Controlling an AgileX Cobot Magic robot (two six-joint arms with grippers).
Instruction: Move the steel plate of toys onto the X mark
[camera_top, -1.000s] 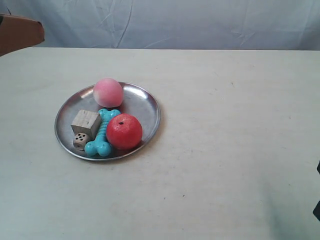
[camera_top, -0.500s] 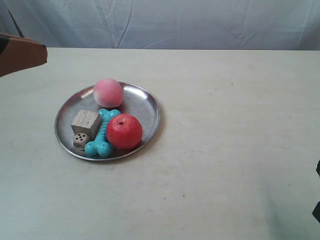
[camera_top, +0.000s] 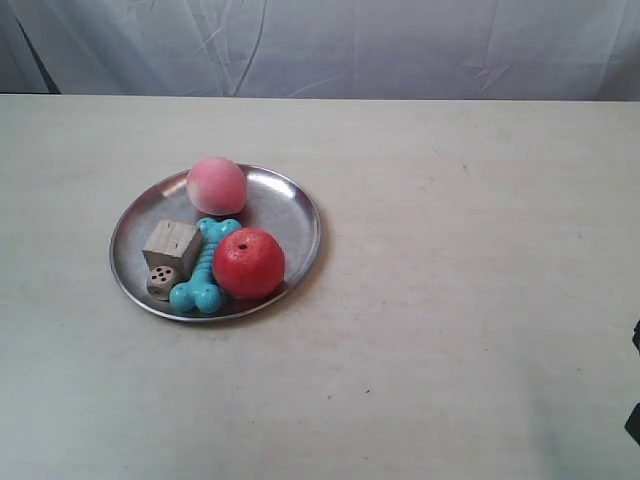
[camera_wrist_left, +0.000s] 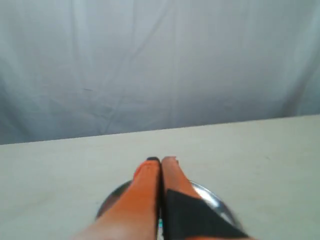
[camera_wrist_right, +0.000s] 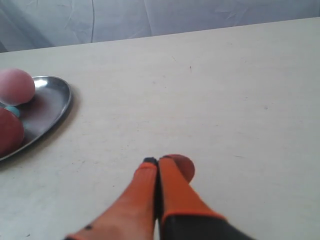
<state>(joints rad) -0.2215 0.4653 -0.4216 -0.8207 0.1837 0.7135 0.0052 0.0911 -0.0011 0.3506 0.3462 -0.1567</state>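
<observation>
The steel plate (camera_top: 290, 215) lies left of the table's middle in the exterior view. On it are a pink ball (camera_top: 216, 185), a red apple-like ball (camera_top: 248, 263), a turquoise bone (camera_top: 205, 265), a wooden cube (camera_top: 172, 246) and a small die (camera_top: 160, 282). My left gripper (camera_wrist_left: 161, 160) is shut and empty, and the plate's rim (camera_wrist_left: 214, 198) shows behind its fingers. My right gripper (camera_wrist_right: 159, 160) is shut and empty above bare table, well apart from the plate (camera_wrist_right: 52, 100), pink ball (camera_wrist_right: 16, 86) and red ball (camera_wrist_right: 9, 132). I cannot make out the X mark.
A pale blue cloth backdrop (camera_top: 400, 45) hangs behind the beige table (camera_top: 470, 300). A dark piece of the arm at the exterior view's right (camera_top: 635, 400) pokes in at the edge. A tiny dark speck (camera_top: 367, 391) sits on the table near the front.
The brown shape at the exterior view's upper left edge has left the view. The plate and toys have not moved.
</observation>
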